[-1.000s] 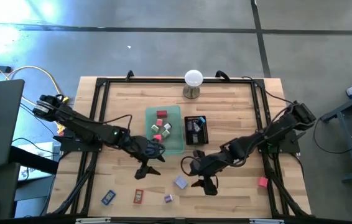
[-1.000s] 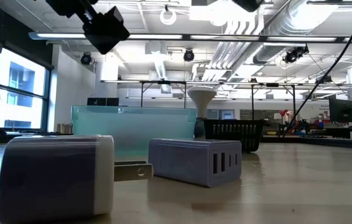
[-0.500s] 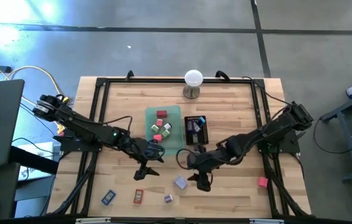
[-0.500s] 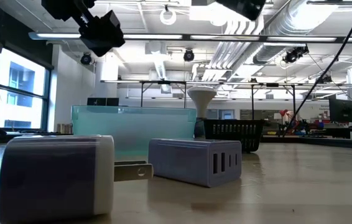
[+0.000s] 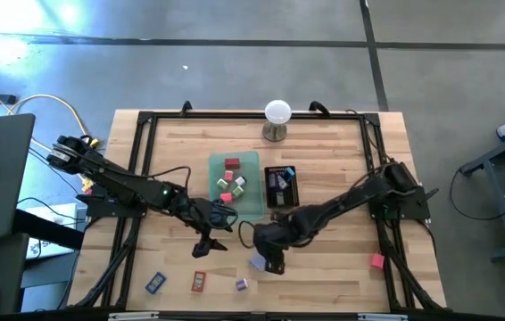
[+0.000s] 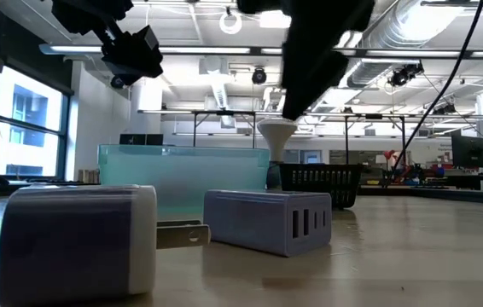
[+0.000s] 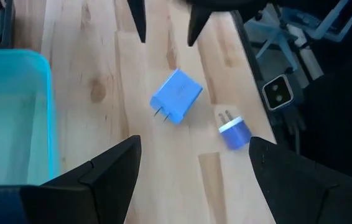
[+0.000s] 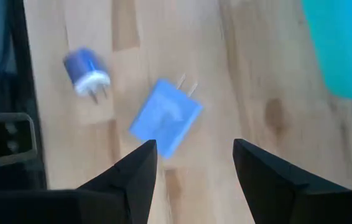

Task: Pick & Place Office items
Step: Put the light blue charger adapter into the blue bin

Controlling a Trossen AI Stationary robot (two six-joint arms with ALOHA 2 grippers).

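Right tool (image 5: pixel 269 265) over blue blocky plastic charger (image 5: pixel 258 261), lower centre.
Hovered with fingers apart, empty; left tool (image 5: pixel 203 247) likewise spread, empty.

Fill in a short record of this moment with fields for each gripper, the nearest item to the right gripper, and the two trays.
left gripper: open, empty, above the table near the green tray
right gripper: open, empty, over the blue charger block
blue charger block: lying on the wood, prongs showing
small blue plug: beside the block, apart from it
green tray: holds pink, red and green items
black mesh tray: beside the green tray
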